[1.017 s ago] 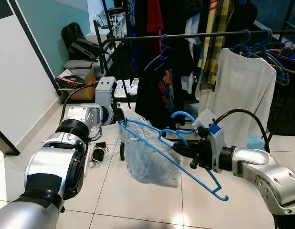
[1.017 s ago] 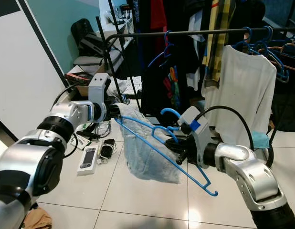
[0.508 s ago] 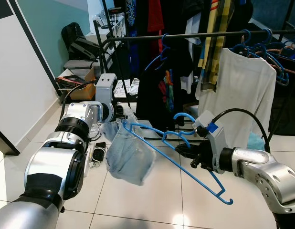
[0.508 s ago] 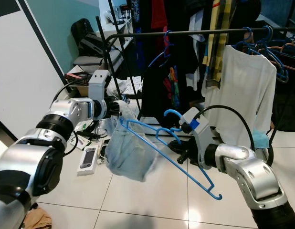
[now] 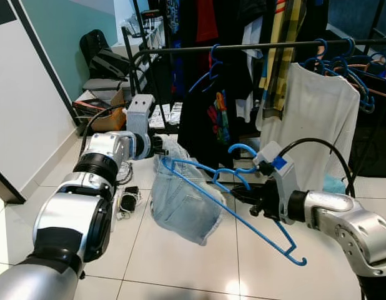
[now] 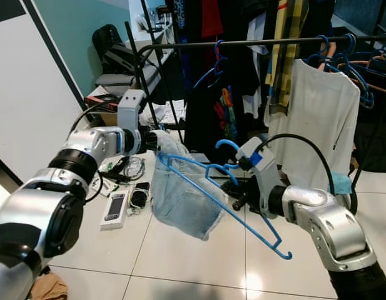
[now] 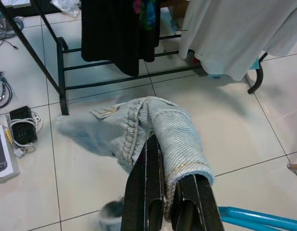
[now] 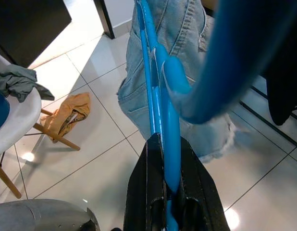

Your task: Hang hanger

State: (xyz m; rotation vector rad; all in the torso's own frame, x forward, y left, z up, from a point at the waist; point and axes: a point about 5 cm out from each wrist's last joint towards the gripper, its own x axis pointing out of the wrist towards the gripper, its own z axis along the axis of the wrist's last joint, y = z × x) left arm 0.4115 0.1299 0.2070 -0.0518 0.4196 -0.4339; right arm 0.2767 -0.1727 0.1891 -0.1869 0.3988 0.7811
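White tiled floor (image 5: 180,262) spreads under a crowded clothes rack (image 5: 255,46). Denim shorts (image 5: 180,203) hang behind the blue hanger (image 5: 230,209), held low between both arms. Left gripper (image 7: 170,202) pinches the waistband; right gripper (image 8: 163,192) clamps the hanger's neck. Dressing seems underway; next, lift its hook onto the rail

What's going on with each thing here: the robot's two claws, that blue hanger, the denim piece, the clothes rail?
Left gripper: shut on the denim garment.
Right gripper: shut on the blue hanger, near its hook.
Blue hanger: held off the floor, tilted, not yet on the rail.
Denim garment: behind the hanger's far end, dangling.
Clothes rail: full of hung clothes.
White shirt: hanging on the rail.
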